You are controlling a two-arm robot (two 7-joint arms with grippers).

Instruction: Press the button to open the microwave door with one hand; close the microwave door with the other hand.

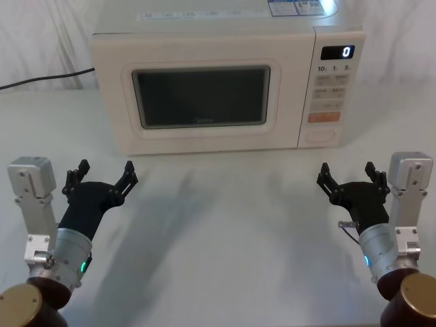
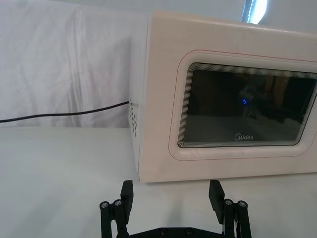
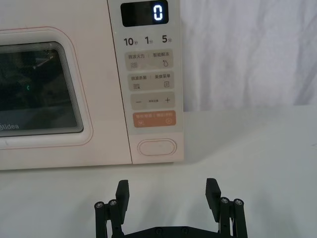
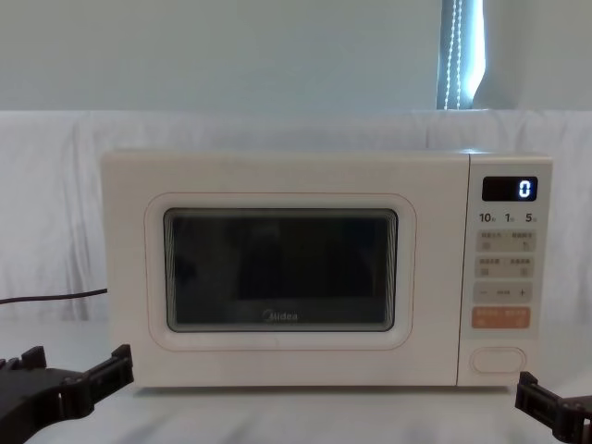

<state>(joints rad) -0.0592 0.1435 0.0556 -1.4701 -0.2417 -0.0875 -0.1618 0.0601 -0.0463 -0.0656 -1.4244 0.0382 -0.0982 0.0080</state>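
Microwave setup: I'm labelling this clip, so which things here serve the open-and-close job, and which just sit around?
In the job:
- the button, unpressed
- the microwave door, shut
- right gripper, open, on the button's side
- left gripper, open, before the door

Just there:
- orange key
- display reading 0
- power cord
- white table

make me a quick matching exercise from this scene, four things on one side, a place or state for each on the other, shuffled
Things:
1. button
2. microwave door
3. left gripper
4. right gripper

Places or states:
A. shut, flush with the oven front
B. open, over the table in front of the control panel side
C. bottom of the control panel, under the orange key
D. open, over the table in front of the door's left part

Pairs: 1-C, 2-A, 3-D, 4-B
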